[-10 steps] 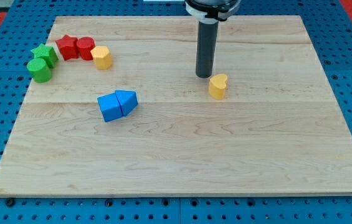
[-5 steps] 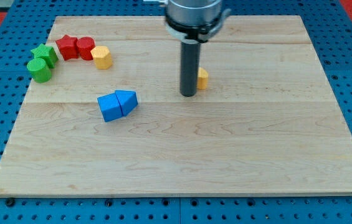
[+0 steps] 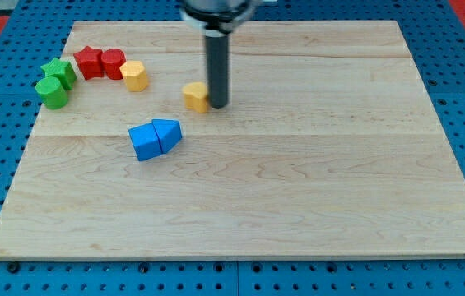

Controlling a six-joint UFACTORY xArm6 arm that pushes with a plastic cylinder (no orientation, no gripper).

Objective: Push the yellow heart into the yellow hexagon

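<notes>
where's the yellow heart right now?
The yellow heart sits in the board's upper middle, touching the left side of my tip. The yellow hexagon lies to its upper left, the blue blocks below-left.

The arm ends in a straight, round rod of dark grey, almost black colour, with a smooth and plain surface. A soft pale reflection runs along its length. My tip (image 3: 217, 106) is cut flat. At the far end, the rod enters a wider dark collar with a thin white ring; only its lower part shows.
</notes>
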